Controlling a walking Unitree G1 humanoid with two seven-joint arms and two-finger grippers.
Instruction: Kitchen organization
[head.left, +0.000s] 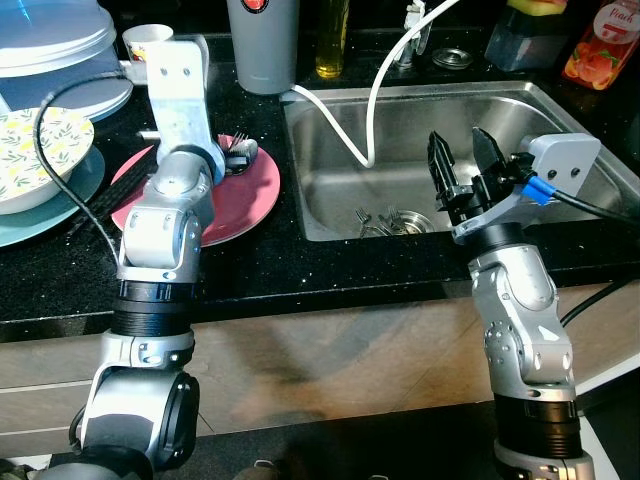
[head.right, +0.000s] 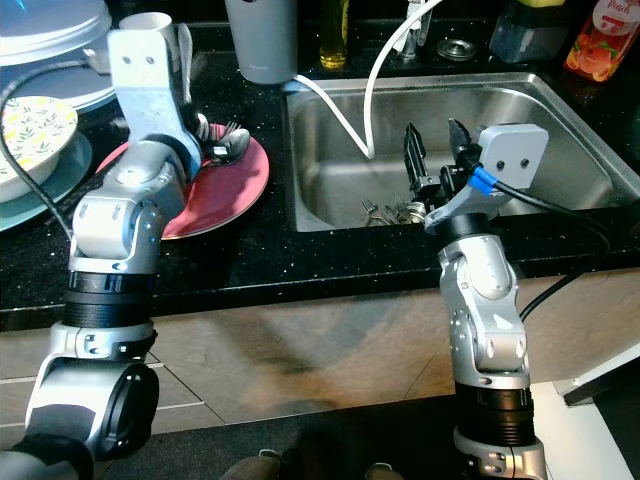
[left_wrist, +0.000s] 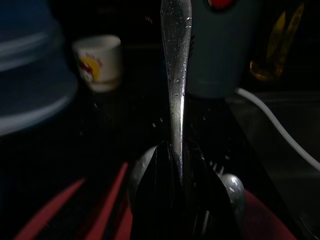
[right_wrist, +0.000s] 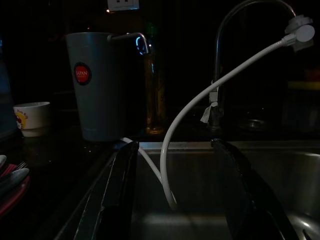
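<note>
A red plate (head.left: 250, 200) lies on the black counter left of the sink (head.left: 560, 110), with silver cutlery (head.left: 241, 153) piled at its far edge. My left gripper (head.left: 230, 160) is raised above that pile, shut on the long handle of a silver utensil (left_wrist: 176, 75) that sticks out past its fingers. Spoon bowls (left_wrist: 233, 189) lie below the fingers on the plate. Several forks (head.left: 385, 220) rest on the sink floor near the drain. My right gripper (head.left: 465, 165) hangs open over the sink's front part, above the forks, with nothing between its fingers (right_wrist: 117, 195).
A white hose (head.left: 372, 100) hangs from the tap into the sink. Behind the plate stand a grey jug (head.left: 262, 40), an oil bottle (head.left: 332, 40) and a small white cup (head.left: 147, 40). A patterned plate (head.left: 30, 150) and blue plates lie far left; a juice bottle (head.left: 600, 45) far right.
</note>
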